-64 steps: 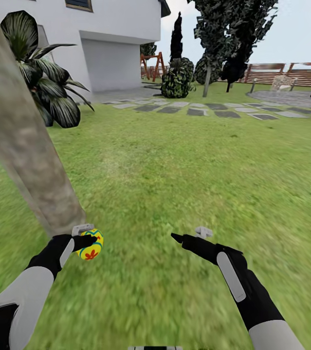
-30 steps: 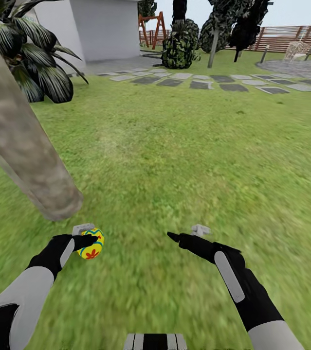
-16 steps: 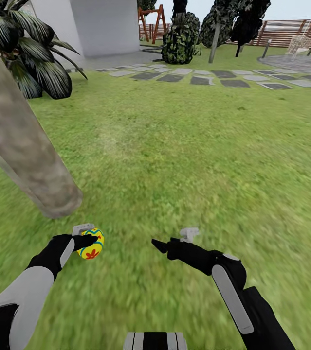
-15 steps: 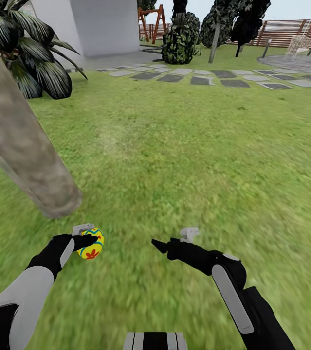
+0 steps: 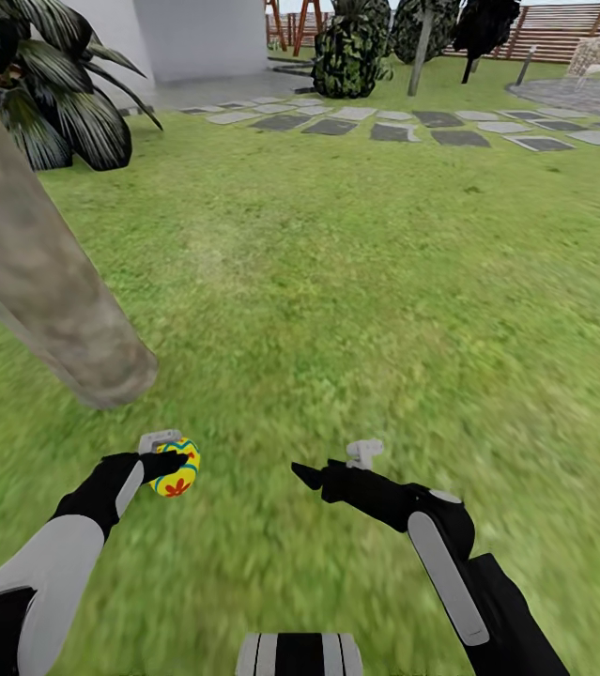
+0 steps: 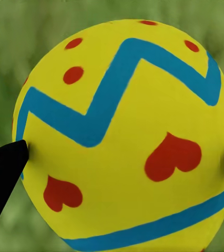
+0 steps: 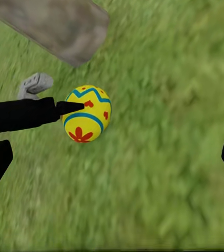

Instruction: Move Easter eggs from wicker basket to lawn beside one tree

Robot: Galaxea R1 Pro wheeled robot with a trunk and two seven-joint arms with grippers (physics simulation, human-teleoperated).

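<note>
A: Tree point(image 5: 51, 291) trunk sits far left in the head view, thick, mottled grey-brown, leaning, its base meeting the lawn point(image 5: 356, 282) just beyond the left arm. A broad-leaved dark plant point(image 5: 55, 94) stands behind it, near the white house wall point(image 5: 201, 38).

B: Left gripper point(image 5: 170, 462)?

A: Fingers clenched on one Easter egg point(image 5: 176, 469): yellow, blue zigzag band, red flower facing the head camera. Egg is held above the grass, near the trunk base but apart from it. Left wrist view confirms it: egg point(image 6: 125, 136) pinched between two black fingertips point(image 6: 4, 168), red hearts and dots visible, blurred green behind.

B: Seen from the other side?

A: Right wrist view has the same egg point(image 7: 87, 114) with a black finger point(image 7: 33, 113) laid against it, and the trunk base point(image 7: 59, 26) just past it.

B: Right gripper point(image 5: 332, 460)?

A: Near centre, right of the egg and well apart from it. Fingers released and spread wide, nothing between them; the right wrist view shows grass in the gap.

B: Further right and far?

A: Grey paving stones point(image 5: 403, 127) run across the far lawn, dark bushes point(image 5: 351, 47) and thin-stemmed trees behind them, brown slat fence point(image 5: 562, 28) at far right.
</note>
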